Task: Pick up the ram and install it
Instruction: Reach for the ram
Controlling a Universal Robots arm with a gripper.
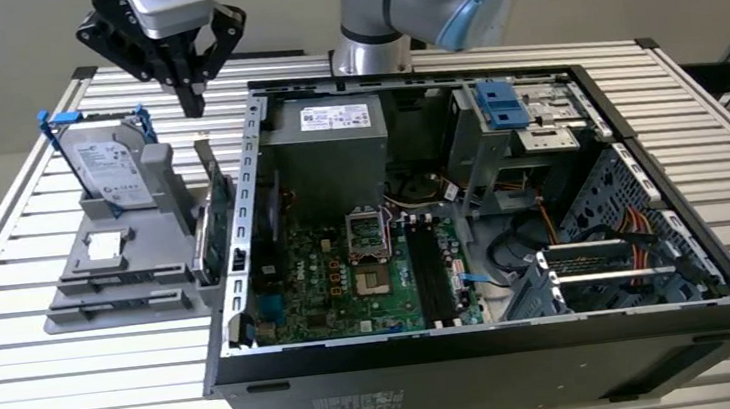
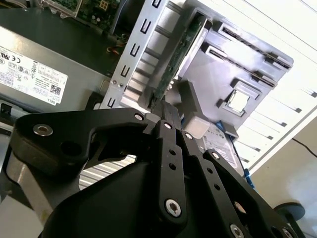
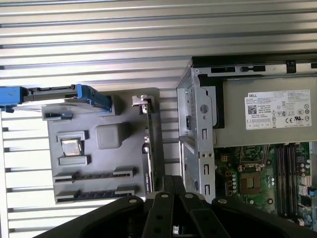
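Pincer (image 1: 195, 107), pressed together and empty, hangs above the metal-bracketed card standing edgewise in the grey holder (image 1: 75, 318)

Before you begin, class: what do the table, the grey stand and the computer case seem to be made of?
Table: probably aluminium; pale, satin, ribbed slats.
Grey stand: likely plastic; matte, even grey, moulded slots.
Computer case: seemingly sheet steel; thin bare-grey wall with punched holes, black outer panel.

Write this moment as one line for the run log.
gripper: shut | held: nothing seen | place: above gray holder, beside open computer case
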